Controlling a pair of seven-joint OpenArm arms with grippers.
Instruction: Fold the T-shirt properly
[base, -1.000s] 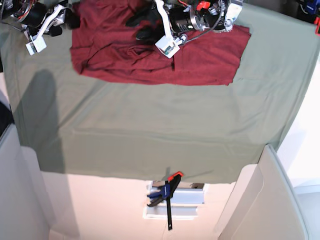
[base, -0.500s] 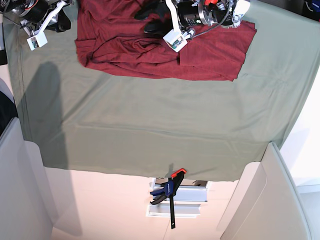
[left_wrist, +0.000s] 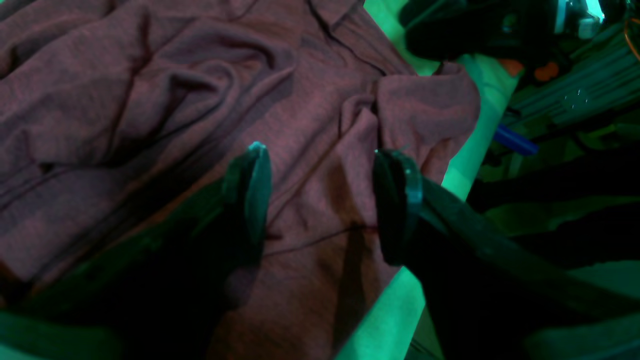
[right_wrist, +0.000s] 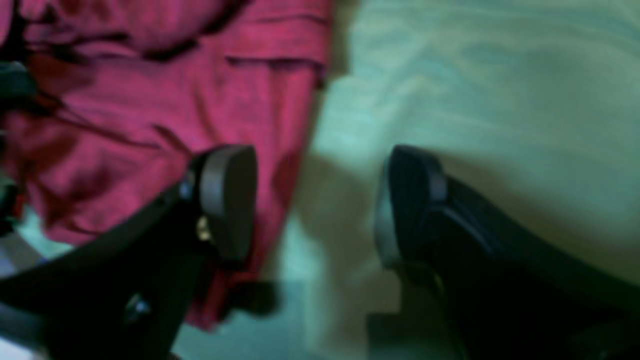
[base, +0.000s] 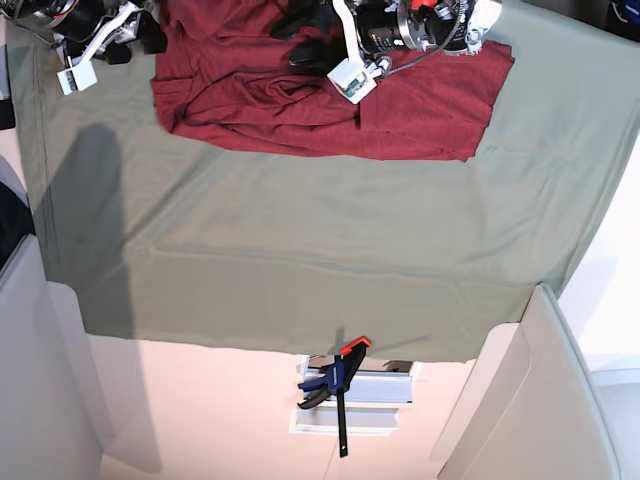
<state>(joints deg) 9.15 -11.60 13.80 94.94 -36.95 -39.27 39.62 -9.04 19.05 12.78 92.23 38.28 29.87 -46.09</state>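
Two tools: both stand with jaws apart, neither clamped on anything.
T-shirt (base: 420, 105): lies at the far edge of the tabletop on the green cloth (base: 300, 250), bunched and creased at its left part in the base view, flatter at the other end.
Left tool (left_wrist: 320, 200): hovers low over rumpled fabric near a garment edge (judged poised to pinch a fold).
Right tool (right_wrist: 320, 205): straddles the shirt's border, one finger over maroon, one over cloth; picture blurred.
Surroundings: a clamp (base: 340, 385) holds the cloth at the near edge, well apart.
Obstructions: the left arm's body overhangs the shirt's middle, hiding part of it.
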